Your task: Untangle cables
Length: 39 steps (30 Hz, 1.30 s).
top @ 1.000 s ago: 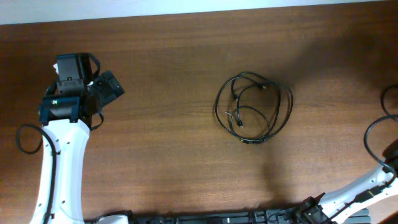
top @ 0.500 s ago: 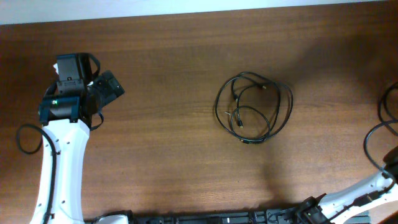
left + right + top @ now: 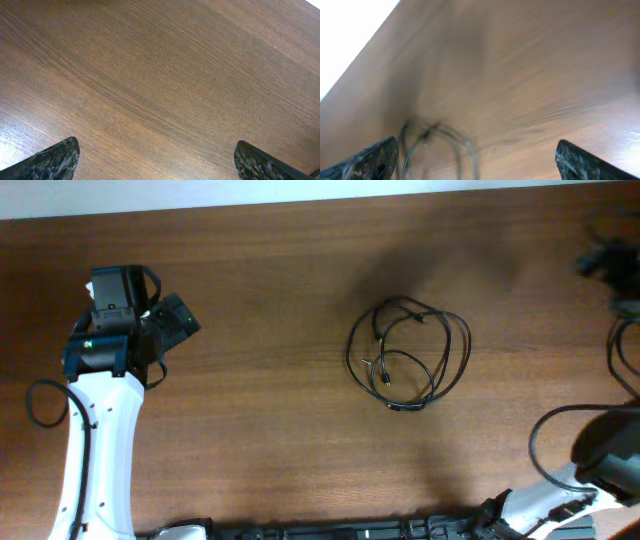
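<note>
Cables [image 3: 405, 356], thin black cords looped into one loose tangle with small plug ends inside, lie on the brown wooden surface [image 3: 270, 410], right of centre. Left claw [image 3: 157, 162] hangs well apart from them at the far left, its two speckled dark fingers [image 3: 55, 159] spread wide over bare wood, gripping nothing. Right claw [image 3: 477, 160] is spread wide too, empty, and its blurred view catches the tangle's loops low between the fingers.

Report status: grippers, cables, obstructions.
Left gripper open, empty. Right gripper open, empty, facing the cables. One tangled bundle lying flat, neither gripper touching it. No obstruction seen near it.
</note>
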Each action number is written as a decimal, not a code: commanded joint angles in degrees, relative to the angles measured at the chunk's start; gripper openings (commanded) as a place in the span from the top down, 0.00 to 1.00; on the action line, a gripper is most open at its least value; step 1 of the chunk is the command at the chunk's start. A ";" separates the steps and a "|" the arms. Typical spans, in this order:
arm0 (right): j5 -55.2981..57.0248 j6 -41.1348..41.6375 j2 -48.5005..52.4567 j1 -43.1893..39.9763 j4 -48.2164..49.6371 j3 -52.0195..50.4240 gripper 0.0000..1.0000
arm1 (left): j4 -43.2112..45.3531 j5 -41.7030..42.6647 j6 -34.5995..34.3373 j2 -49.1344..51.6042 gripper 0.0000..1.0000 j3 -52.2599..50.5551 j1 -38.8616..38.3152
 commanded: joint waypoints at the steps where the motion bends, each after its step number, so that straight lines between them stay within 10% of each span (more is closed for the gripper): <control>1: -5.14 -11.98 -0.83 12.00 -4.61 -0.59 0.01 | -0.11 -0.85 0.48 -0.81 0.01 0.72 0.13; 8: 7.58 -21.68 -0.46 33.51 -12.92 -0.59 0.00 | 0.04 1.46 0.46 -0.81 0.01 0.72 0.13; 13: 6.45 -29.11 -0.46 38.93 -19.26 -5.53 0.22 | -1.22 24.87 15.23 -1.27 0.01 0.74 0.13; 22: 6.45 -24.15 -0.46 39.76 1.95 -30.03 0.21 | -1.18 20.63 17.64 -1.25 0.01 0.74 0.13; 23: 6.43 -21.79 -0.46 39.76 3.98 -31.30 0.26 | -1.20 20.63 17.62 -1.25 0.01 0.74 0.13; 26: 1.22 -17.27 -0.46 39.76 4.26 -32.04 0.96 | -1.20 20.63 17.64 -1.25 0.01 0.72 0.13; 39: -27.50 -25.40 -10.71 43.39 -7.41 3.82 0.96 | -1.40 30.99 17.59 -1.22 0.01 0.72 -0.15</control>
